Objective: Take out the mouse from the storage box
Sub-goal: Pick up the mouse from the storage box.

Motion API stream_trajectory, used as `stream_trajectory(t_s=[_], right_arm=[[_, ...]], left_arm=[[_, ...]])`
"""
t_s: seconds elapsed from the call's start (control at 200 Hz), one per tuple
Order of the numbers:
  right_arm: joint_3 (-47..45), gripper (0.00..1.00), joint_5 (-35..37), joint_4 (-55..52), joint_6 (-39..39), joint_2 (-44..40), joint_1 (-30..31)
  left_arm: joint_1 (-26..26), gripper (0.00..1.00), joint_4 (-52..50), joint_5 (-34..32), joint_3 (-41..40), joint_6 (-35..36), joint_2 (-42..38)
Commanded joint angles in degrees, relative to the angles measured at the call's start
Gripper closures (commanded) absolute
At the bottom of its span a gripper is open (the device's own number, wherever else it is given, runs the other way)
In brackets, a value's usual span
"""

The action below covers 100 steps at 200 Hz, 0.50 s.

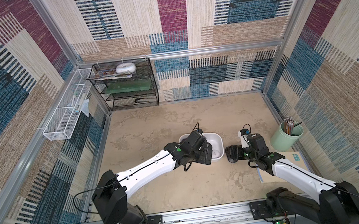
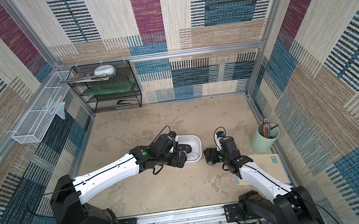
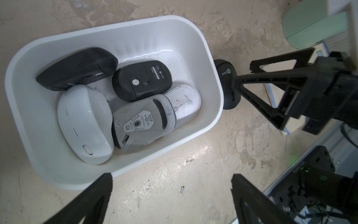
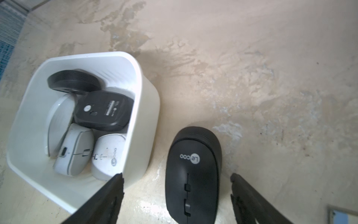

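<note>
The storage box (image 1: 218, 140) (image 2: 197, 139) is a shallow white tub in mid-table. It holds several mice, black and white (image 3: 142, 80) (image 4: 104, 110). One black mouse (image 4: 193, 170) (image 1: 229, 151) (image 2: 209, 157) lies on the table just right of the box (image 4: 143, 108), top side up. My right gripper (image 4: 176, 176) (image 1: 237, 155) stands open astride it, with both fingers clear of its sides. My left gripper (image 3: 171, 178) (image 1: 206, 154) is open and holds nothing. It hangs over the box's (image 3: 213, 64) near edge and the bare table beside it.
A mint green pencil cup (image 1: 286, 136) stands at the right wall. A tan notebook (image 1: 293, 162) lies under my right arm. A black mesh rack (image 1: 126, 86) fills the back left corner. A white wire basket (image 1: 65, 115) hangs on the left wall.
</note>
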Motion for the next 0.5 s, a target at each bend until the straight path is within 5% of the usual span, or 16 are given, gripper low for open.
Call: stream_trajectory(t_s=[0.0,0.496], right_arm=[[-1.4,0.11,3.1,4.6,-1.5,-3.0,2.1],[-4.9,0.11,10.3,6.5,-2.0,-11.0,8.1]], left_arm=[[-0.4,0.01,-4.8,-3.8,3.1,1.1,3.3],[-1.7,0.1,-12.3,-7.1,17.2,-0.2,20.6]])
